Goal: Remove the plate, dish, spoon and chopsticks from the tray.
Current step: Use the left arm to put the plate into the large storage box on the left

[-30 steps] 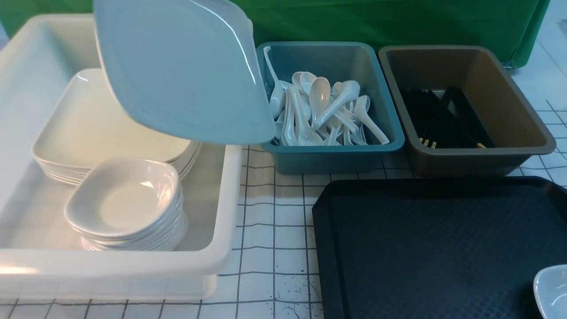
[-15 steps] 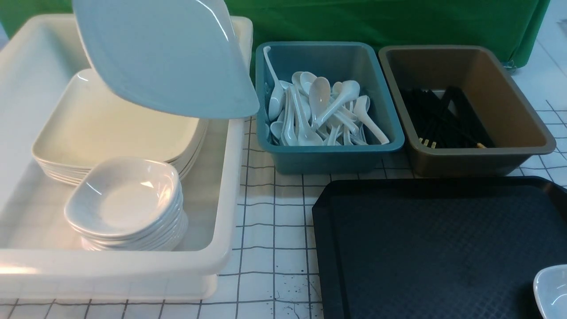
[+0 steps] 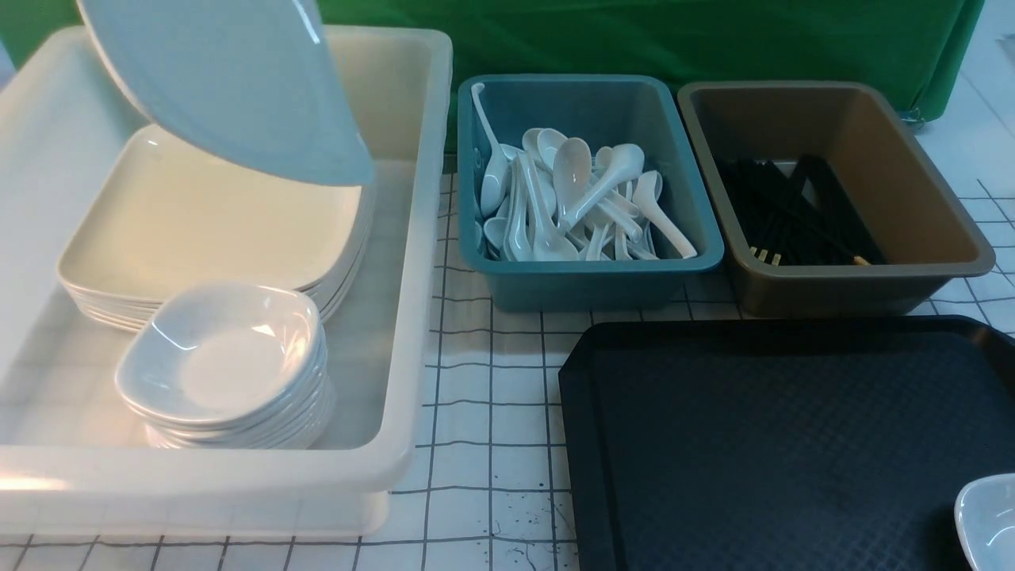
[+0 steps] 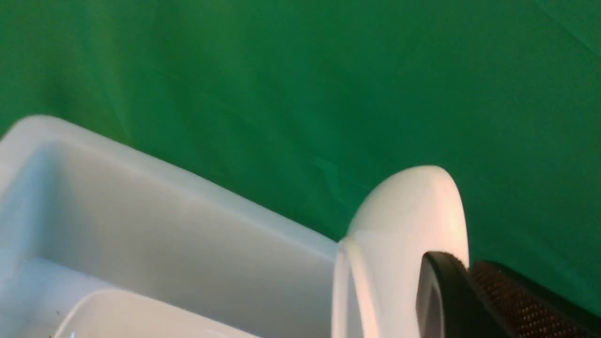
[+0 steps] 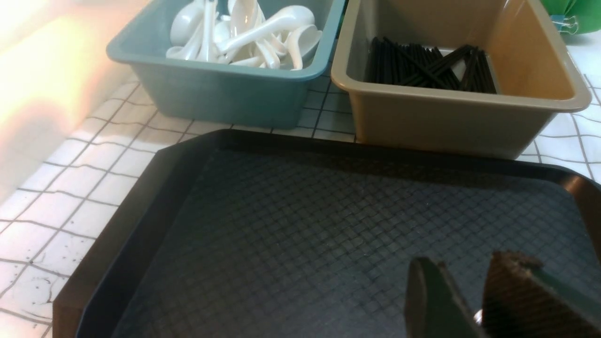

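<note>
The large white plate (image 3: 230, 87) hangs tilted at the top left, above the white tub (image 3: 416, 317). In the left wrist view my left gripper (image 4: 462, 263) is shut on the plate's (image 4: 404, 234) rim; the front view does not show this gripper. The black tray (image 3: 761, 444) lies at the front right. The small white dish (image 3: 987, 519) sits at its front right corner, cut by the picture's edge. My right gripper (image 5: 467, 263) hovers open over the tray (image 5: 281, 225), the textured surface showing between its fingers. No spoon or chopsticks show on the tray.
Inside the white tub are a stack of plates (image 3: 198, 222) and a stack of dishes (image 3: 230, 357). A teal tub (image 3: 595, 285) holds several spoons and a brown tub (image 3: 833, 293) holds black chopsticks, both behind the tray. A green curtain hangs at the back.
The held plate has moved left, from over the teal tub's edge to over the white tub's plate stack. The dish and the tray have not moved.
</note>
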You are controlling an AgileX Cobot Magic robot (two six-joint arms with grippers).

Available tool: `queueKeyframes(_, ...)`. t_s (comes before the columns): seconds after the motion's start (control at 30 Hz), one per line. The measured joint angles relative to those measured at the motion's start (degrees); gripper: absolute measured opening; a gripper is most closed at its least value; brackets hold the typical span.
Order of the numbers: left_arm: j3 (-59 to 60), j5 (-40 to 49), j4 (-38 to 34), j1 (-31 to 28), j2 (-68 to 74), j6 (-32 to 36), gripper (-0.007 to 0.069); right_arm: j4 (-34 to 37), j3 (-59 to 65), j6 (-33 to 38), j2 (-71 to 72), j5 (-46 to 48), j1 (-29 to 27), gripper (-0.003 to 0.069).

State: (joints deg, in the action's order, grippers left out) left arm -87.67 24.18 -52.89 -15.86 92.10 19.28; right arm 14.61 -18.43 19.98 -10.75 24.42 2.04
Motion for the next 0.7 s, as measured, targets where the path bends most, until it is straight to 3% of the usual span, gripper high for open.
queueKeyframes(0.23, 0.0, -0.1, 1.8, -3.0, 0.4, -0.9, 0.0023, 0.0, 0.0, 0.0, 0.0, 0.0, 0.0, 0.0232)
queueKeyframes(0.7, 0.0, 3.0, 2.6, -3.2, 8.1, -4.8, 0.0021, 0.0, 0.0, 0.0, 0.0, 0.0, 0.0, 0.0234)
